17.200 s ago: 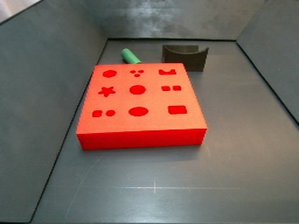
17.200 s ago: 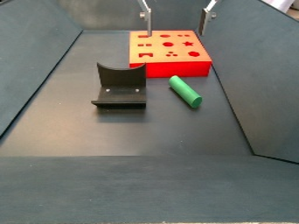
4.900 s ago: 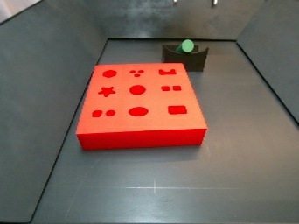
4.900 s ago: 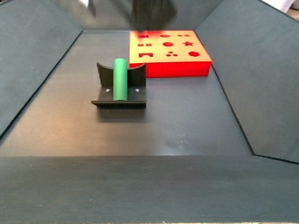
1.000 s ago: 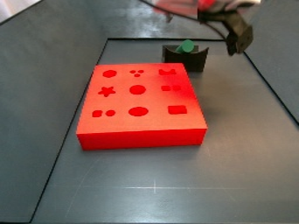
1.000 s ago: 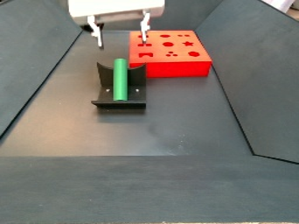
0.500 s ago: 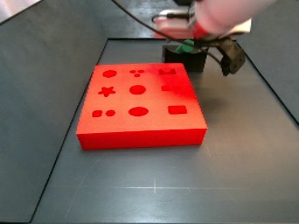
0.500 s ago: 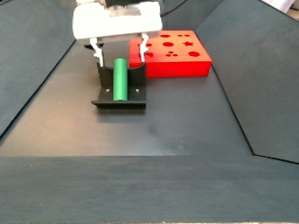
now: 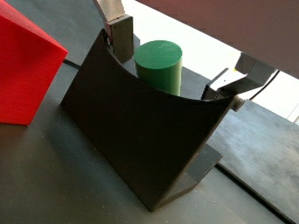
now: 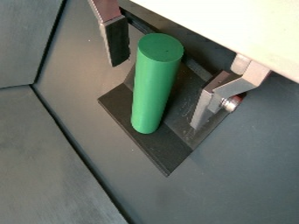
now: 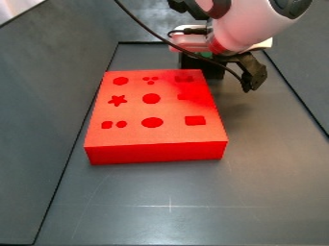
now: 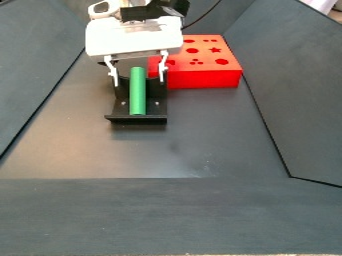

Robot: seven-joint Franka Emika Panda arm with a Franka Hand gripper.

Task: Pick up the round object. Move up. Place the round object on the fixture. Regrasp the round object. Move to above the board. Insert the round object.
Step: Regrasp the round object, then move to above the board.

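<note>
The round object, a green peg (image 12: 136,90), leans at a slant in the dark fixture (image 12: 120,101). My gripper (image 12: 134,72) is lowered over it, with one finger on each side of the peg. In both wrist views the peg (image 10: 152,80) (image 9: 160,63) sits between the silver fingers (image 10: 114,39) (image 9: 117,31) with a gap on each side, so the gripper (image 10: 165,72) is open. In a side view my gripper (image 11: 221,69) and arm hide the peg. The red board (image 11: 154,115) (image 12: 201,60) lies flat beside the fixture.
Sloping grey walls enclose the dark floor (image 12: 201,150) on the sides. The board's red corner (image 9: 24,70) stands close to the fixture (image 9: 128,122). The arm's cable (image 11: 148,24) arcs over the back of the bin.
My gripper has come down from above the fixture until its fingers straddle the peg. The peg has moved from the floor into the fixture; the fixture and board have not moved.
</note>
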